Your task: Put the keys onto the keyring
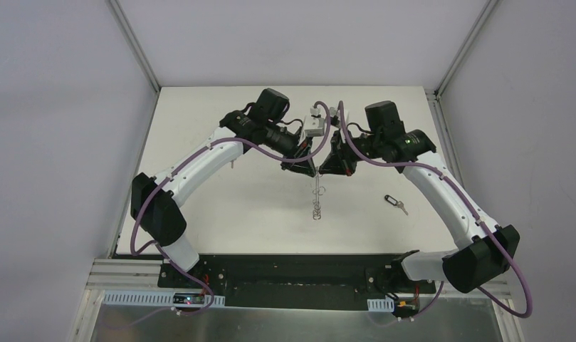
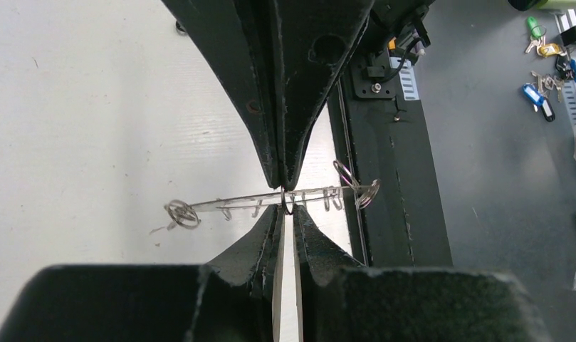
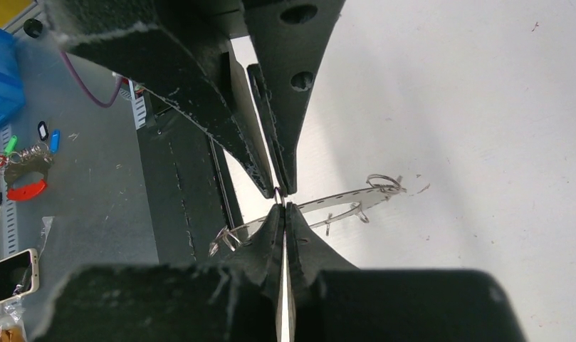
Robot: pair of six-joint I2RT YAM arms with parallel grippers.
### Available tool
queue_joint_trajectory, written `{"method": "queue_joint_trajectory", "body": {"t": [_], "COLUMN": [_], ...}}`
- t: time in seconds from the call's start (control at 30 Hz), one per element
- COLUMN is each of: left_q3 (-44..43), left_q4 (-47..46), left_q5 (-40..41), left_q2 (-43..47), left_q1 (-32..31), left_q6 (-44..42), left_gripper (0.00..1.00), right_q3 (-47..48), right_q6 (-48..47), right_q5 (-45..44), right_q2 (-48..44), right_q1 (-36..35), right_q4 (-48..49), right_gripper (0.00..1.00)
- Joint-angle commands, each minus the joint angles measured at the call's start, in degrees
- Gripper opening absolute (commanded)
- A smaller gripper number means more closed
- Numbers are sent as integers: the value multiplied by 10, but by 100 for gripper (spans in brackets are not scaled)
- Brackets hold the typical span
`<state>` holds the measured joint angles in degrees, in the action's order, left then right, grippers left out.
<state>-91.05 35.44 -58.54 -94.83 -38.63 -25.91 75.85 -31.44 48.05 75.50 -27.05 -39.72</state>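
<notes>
Left claw [image 2: 285, 211] and right claw [image 3: 283, 207] both pinch the flat, wire-looped metal keyring [image 2: 235, 201]

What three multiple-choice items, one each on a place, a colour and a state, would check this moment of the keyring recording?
1. Where is the key that shows in the top view?
A. Loose on the table, to the right of the keyring
B. On the floor
C. Threaded on the ring

2. What colour is that key's tag?
A. Red
B. Black
C. Yellow

3. How is the keyring held?
A. It lies flat, untouched
B. Pinched edge-on by the left gripper and the right gripper, both shut
C. It hangs from one gripper only

Answers:
1. A: it lies apart from the ring on the white surface.
2. B: the tag looks dark beside the silver key.
3. B: both wrist views show two pairs of fingertips meeting on the thin ring from opposite sides.
</notes>
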Motion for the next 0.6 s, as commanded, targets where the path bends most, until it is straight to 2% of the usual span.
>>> {"method": "queue_joint_trajectory", "body": {"t": [0.0, 0.47, 0.57], "left_q3": [-18, -3, -4], "left_q4": [-37, -88, -89], "left_q5": [-40, -51, -52], "left_q2": [-5, -11, -11], "left_q1": [-7, -7, -7], "left_q6": [38, 98, 101], "left_gripper": [9, 12, 8], "right_q3": [10, 3, 3], "right_q6": [3, 9, 11], "right_q5": [13, 4, 3], "right_q2": [-5, -12, -13], "right_q1": [5, 5, 4], "right_q4": [28, 37, 39], "right_gripper": [0, 0, 0]}}
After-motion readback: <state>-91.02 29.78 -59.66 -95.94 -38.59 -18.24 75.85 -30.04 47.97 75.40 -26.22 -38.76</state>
